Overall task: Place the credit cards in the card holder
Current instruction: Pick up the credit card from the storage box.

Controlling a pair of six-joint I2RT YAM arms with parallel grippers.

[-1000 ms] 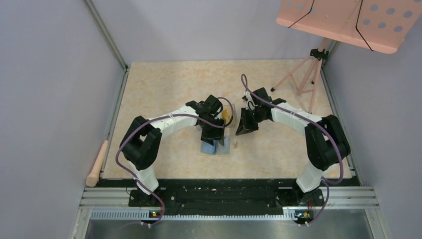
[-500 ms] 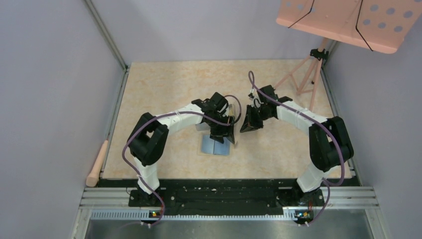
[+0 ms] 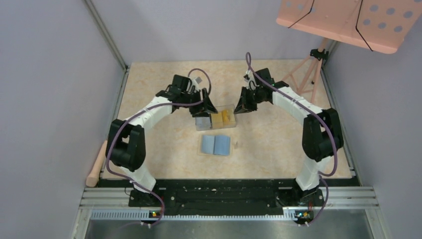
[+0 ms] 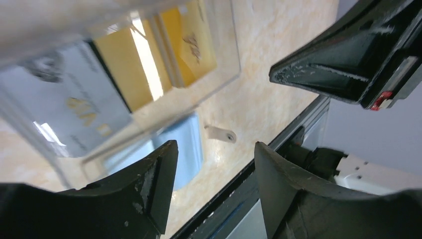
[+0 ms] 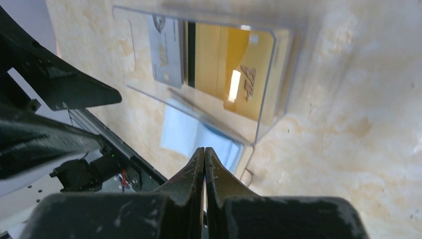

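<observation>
Status: credit cards (image 5: 231, 64) are in the clear box (image 5: 135, 64), none in the card holder (image 3: 215, 145).

Box sits mid-worktop (image 3: 159, 84), long axis roughly left-right, slightly skewed. Everything below is relative to the box.

- Yellow cards: flat on the floor of the box, right half, overlapped in a small stack, print face up. Their edges show, and the long axis runs across the box, far side to near side.
- grey card (image 5: 166, 50): flat in the left half, right up against the yellow stack. In the right wrist view its long axis runs across the box, far side to near side. Can't tell whether its edge goes under the yellow ones.
- Card holder: on the near side of the box, close but not touching. Open flat, blue pockets up, long axis parallel to the box's long side, fold line running near-far through the middle. Small snap tab (image 4: 220, 133) sticks out at its right end.
- left gripper (image 4: 215, 186): at the box's far-left corner, above the grey-card end. Fingers spread, nothing between them, no contact with the box that I can see.
- right gripper (image 5: 204, 167): off the box's right end, on the far side, clear of the wall. Fingers pressed together tip to tip, nothing pinched.

The grippers face each other across the box.
</observation>
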